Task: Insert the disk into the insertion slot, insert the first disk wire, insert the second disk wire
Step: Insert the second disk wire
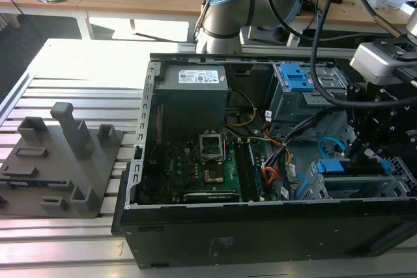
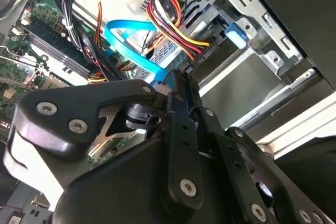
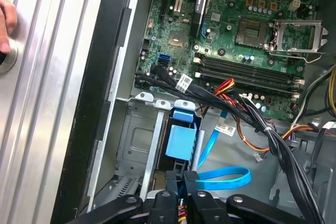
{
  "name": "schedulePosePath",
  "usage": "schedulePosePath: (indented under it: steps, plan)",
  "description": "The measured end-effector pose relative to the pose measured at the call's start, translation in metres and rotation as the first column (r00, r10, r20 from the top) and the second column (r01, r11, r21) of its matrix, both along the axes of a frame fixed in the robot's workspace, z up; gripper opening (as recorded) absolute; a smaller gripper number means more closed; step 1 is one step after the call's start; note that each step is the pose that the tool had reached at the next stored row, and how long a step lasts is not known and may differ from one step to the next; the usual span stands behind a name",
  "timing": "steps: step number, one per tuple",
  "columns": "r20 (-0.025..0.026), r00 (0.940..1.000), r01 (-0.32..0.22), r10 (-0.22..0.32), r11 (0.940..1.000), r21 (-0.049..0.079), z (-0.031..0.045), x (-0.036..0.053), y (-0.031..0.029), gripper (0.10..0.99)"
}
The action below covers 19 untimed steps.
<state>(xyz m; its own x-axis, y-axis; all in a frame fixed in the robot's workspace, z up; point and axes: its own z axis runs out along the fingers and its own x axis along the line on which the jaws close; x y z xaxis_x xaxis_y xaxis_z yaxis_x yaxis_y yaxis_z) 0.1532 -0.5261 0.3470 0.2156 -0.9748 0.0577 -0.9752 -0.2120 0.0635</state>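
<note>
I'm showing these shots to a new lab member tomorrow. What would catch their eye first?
Probably the open computer case with its green motherboard laid bare, on the slatted table. Next, the black claw reaching in at the exterior view's right, its tips at the plug end of the looping light-blue cable beside the disk's blue caddy in the metal cage.

Surface check from my remote station. Gripper [image 2: 181, 85]: matt black plastic/metal links w/ bright steel screw heads, looks smooth. Second disk wire [image 2: 134, 43]: glossy light-blue flat plastic ribbon. Insertion slot [image 3: 139, 145]: bare grey sheet metal, perforated, dull sheen. Disk caddy tab [image 3: 181, 137]: smooth bright blue plastic; I can't make out the drive body's finish. Motherboard [image 3: 247, 30]: green lacquered board, semi-gloss. PC case [image 1: 260, 232]: matt black painted metal. Table [image 1: 65, 245]: ribbed aluminium, brushed, light glare. Fixture block [image 1: 65, 154]: matt grey plastic, slightly rough.
</note>
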Motion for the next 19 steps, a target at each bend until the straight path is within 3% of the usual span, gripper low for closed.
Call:
schedulePosePath:
  steps: [2, 7, 11, 14, 15, 19]
  plan:
    - [0.0, 1.0, 0.005, -0.005, 1.0, 0.003, -0.0001, 0.0, -0.0022, 0.165]
    - [-0.0001, 1.0, 0.01, -0.01, 0.9999, 0.01, -0.0002, 0.0, -0.0158, 0.165]
    - [0.0, 0.9999, 0.012, -0.012, 0.9999, 0.01, -0.0001, 0.0, -0.0165, 0.165]
    - [-0.0001, 0.9983, 0.058, -0.058, 0.9983, 0.01, -0.0002, -0.0001, -0.0165, 0.165]
    - [-0.0003, 0.9951, 0.099, -0.099, 0.995, 0.013, -0.0002, 0.0, -0.0166, 0.165]
    - [-0.0051, 0.9895, 0.145, -0.145, 0.9882, 0.051, -0.0003, 0.0, -0.0165, 0.165]
